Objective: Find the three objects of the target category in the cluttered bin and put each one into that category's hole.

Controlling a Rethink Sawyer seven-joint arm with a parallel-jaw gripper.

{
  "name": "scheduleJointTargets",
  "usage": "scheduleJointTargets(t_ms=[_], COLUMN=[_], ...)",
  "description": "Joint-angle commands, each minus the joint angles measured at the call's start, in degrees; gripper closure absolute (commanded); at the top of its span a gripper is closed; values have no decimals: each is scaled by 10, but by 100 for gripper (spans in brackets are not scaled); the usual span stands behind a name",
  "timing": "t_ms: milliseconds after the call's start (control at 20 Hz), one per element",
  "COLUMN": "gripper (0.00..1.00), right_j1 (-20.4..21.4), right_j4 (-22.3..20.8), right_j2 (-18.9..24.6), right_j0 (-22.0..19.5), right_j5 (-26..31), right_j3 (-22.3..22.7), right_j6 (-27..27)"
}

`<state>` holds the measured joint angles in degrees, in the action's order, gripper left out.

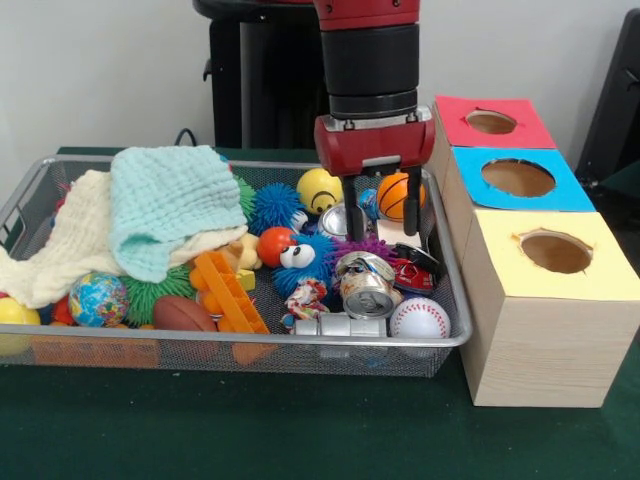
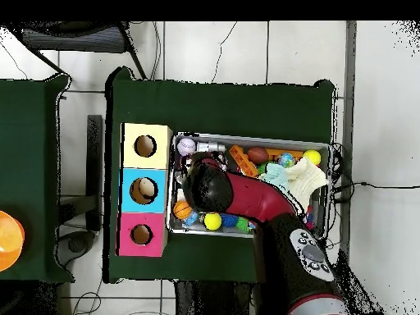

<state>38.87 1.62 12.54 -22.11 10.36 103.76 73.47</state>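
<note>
The red-and-black gripper [image 1: 382, 205] is hanging spread open and empty over the silver wire-mesh bin [image 1: 455, 338] beside the wooden boxes on the green counter [image 1: 300, 430], likely reaching for a crushed silver can [image 1: 366, 285].

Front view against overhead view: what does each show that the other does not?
Only the front view shows the gripper with its fingers apart above the cans; it is empty. It also shows the blue fuzzy toy with eyes.

Only the overhead view shows something pale inside the blue box's hole, the arm covering the middle of the bin, and an orange object at the left edge.

Both show the bin, the three boxes, the baseball, the yellow smiley ball and the cloths.
</note>
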Motion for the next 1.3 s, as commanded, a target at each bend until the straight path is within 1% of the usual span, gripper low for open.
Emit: scheduleJointTargets(t_ms=[50, 250, 450, 650, 800, 950, 1050, 1150, 1300], gripper=[0, 0, 0, 0, 0, 0, 0, 0, 0], right_j1=[2, -3, -2, -7, -26, -55, -70, -89, -110], right_j4=[27, 43, 56, 64, 66, 63, 60, 46, 47], right_j2=[3, 46, 88, 110, 103, 106, 113, 123, 107], right_j0=[-10, -31, -48, -54, -44, -44, -47, -53, -40], right_j5=[53, 31, -29, -68, -88, -118, -140, -174, -175], right_j3=[-26, -5, 34, 47, 39, 31, 28, 20, -7], right_j6=[110, 118, 154, 173, 175, 177, 182, 183, 169])
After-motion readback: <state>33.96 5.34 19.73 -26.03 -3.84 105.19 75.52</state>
